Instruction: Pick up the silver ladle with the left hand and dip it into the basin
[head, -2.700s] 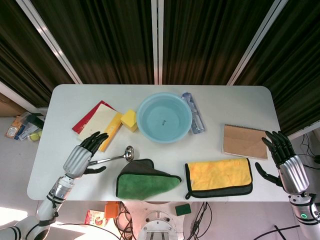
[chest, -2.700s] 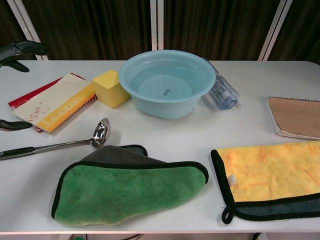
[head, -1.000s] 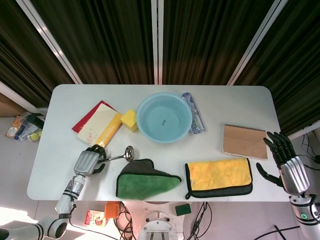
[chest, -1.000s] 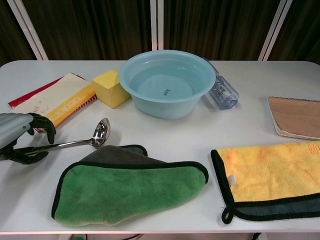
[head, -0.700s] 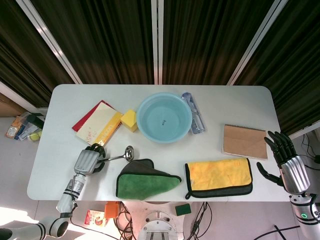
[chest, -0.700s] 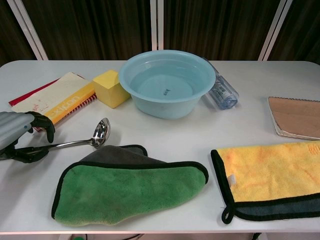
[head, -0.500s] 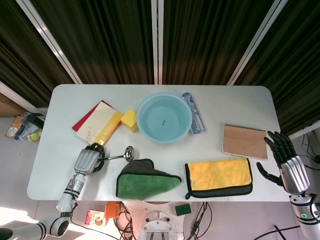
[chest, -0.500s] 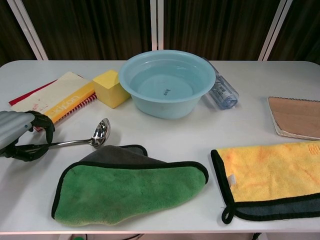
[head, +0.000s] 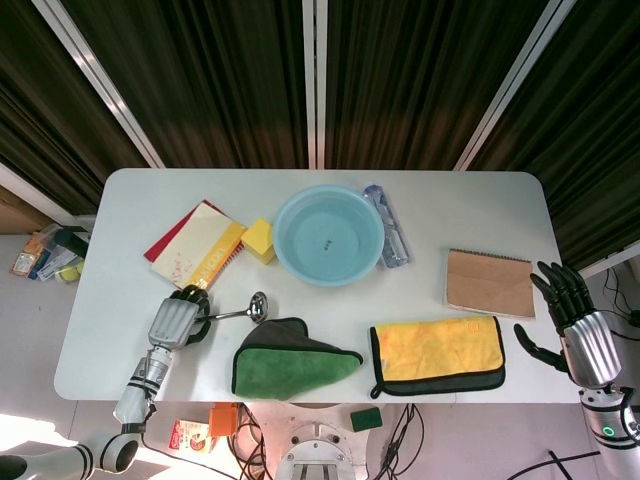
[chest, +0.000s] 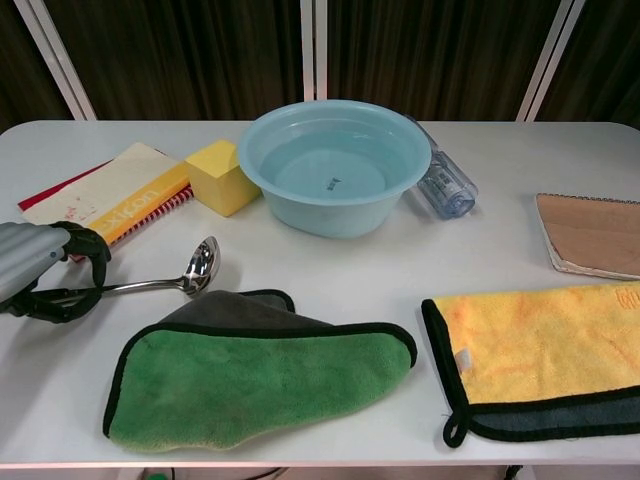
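The silver ladle lies near the table's front left, its bowl beside the green cloth. My left hand has its fingers curled around the ladle's dark handle and grips it low over the table. The light blue basin holds water and stands at the back middle. My right hand hangs open off the table's right edge, seen only in the head view.
A green cloth lies just right of the ladle. A yellow sponge, a yellow-and-red book, a clear bottle, a brown notebook and a yellow cloth also sit on the white table.
My left hand came down onto the ladle's handle and closed around it. The ladle has not moved. The right hand has barely moved.
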